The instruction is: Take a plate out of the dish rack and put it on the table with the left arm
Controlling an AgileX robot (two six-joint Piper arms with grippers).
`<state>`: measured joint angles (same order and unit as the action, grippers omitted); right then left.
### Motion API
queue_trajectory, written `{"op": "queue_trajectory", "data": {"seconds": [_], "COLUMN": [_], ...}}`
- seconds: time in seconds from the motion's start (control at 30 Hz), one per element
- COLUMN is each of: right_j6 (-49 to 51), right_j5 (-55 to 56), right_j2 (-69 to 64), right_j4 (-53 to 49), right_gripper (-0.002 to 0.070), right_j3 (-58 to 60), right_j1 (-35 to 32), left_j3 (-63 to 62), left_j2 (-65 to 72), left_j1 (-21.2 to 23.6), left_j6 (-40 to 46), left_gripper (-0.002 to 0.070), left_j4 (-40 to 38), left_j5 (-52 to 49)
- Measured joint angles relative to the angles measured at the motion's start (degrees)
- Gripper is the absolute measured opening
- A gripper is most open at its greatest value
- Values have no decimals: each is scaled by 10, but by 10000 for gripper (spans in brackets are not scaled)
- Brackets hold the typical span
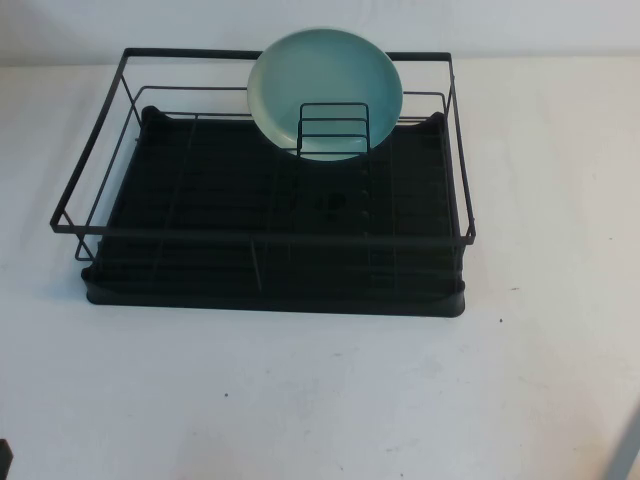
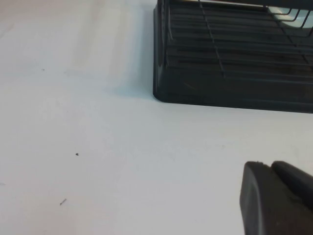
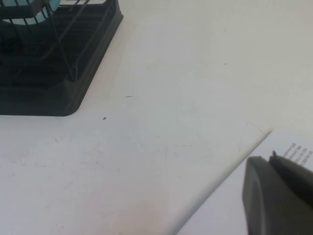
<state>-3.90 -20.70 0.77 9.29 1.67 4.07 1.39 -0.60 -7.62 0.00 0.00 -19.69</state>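
While grippers [image 2: 270, 167] [image 3: 270, 157] low, plate [image 1: 322, 80] in rack [image 1: 262, 238]

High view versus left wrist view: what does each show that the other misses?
Only the high view shows the whole dish rack and the plate standing on edge at its far side, behind a small wire holder. Only the left wrist view clearly shows the left gripper, low over bare table near a rack corner. Both show the rack and table. The right gripper appears in neither, only in its own wrist view.
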Motion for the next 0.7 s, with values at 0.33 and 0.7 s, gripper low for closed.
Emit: {"op": "queue_trajectory", "data": {"seconds": [0.33,0.7], "right_j6": [0,0], "right_j5": [0,0], "right_j2": [0,0], "right_j4": [0,0], "right_gripper": [-20,-20], "right_j3": [0,0], "right_j1": [0,0], "left_j3": [0,0], "left_j2": [0,0], "left_j1": [0,0], "left_j6": [5,-51], "left_gripper": [-3,-3], "left_j4": [17,-124], "left_j5": [0,51]}}
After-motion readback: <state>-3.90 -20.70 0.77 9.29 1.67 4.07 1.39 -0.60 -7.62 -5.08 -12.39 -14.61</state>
